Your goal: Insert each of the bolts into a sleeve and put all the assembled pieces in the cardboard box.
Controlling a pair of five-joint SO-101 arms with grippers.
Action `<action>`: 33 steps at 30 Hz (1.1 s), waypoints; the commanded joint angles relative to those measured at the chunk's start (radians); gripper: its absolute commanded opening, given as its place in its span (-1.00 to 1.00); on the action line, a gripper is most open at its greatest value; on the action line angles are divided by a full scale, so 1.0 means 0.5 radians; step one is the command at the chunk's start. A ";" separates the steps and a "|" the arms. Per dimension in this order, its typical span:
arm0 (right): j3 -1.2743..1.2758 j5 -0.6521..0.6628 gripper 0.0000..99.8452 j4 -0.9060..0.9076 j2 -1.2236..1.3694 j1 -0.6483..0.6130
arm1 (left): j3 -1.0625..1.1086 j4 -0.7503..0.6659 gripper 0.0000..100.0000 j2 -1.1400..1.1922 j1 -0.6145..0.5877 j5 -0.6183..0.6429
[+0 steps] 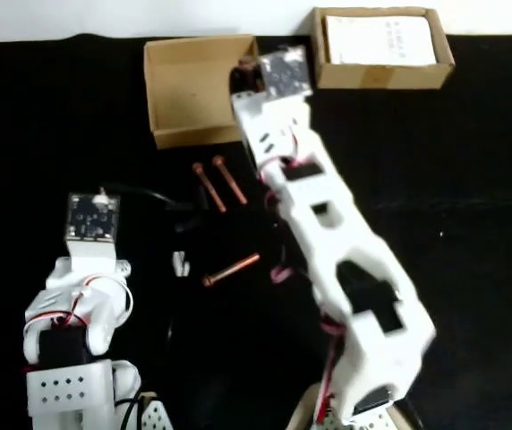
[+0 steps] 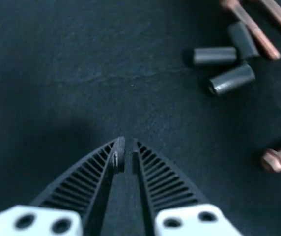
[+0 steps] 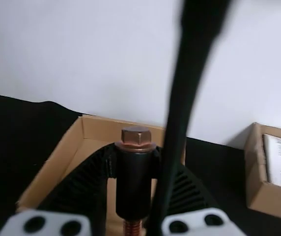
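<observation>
My right gripper (image 3: pixel 133 160) is shut on an assembled piece, a dark sleeve (image 3: pixel 133 179) with a copper bolt (image 3: pixel 135 136) through it, held upright. It hangs over the near right edge of the open cardboard box (image 1: pixel 193 85), whose wall (image 3: pixel 64 155) shows behind the fingers. My left gripper (image 2: pixel 126 147) is shut with nothing in it, low over the black cloth. Three loose dark sleeves (image 2: pixel 231 79) lie beyond it, beside two bolts (image 2: pixel 252 25). A third bolt (image 2: pixel 279 158) lies apart. From above, two bolts (image 1: pixel 219 183) and the single bolt (image 1: pixel 232 269) lie mid-table.
A second cardboard box (image 1: pixel 383 45) holding a printed sheet stands at the back right, and its wall (image 3: pixel 273 169) also appears past my right gripper. A black cable (image 3: pixel 184 108) crosses in front of the right wrist camera. Black cloth (image 1: pixel 471 224) covers the table.
</observation>
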 commanded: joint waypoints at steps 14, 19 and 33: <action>-1.336 0.018 -0.98 -0.057 1.269 0.038 | 0.410 -0.479 -0.86 0.020 -0.017 0.199; -1.349 0.018 -0.98 -0.057 1.379 0.038 | 0.413 -0.479 -0.86 0.020 -0.017 0.199; -1.336 0.012 -0.52 0.222 1.189 0.035 | 0.422 -0.509 -0.82 0.020 -0.026 0.199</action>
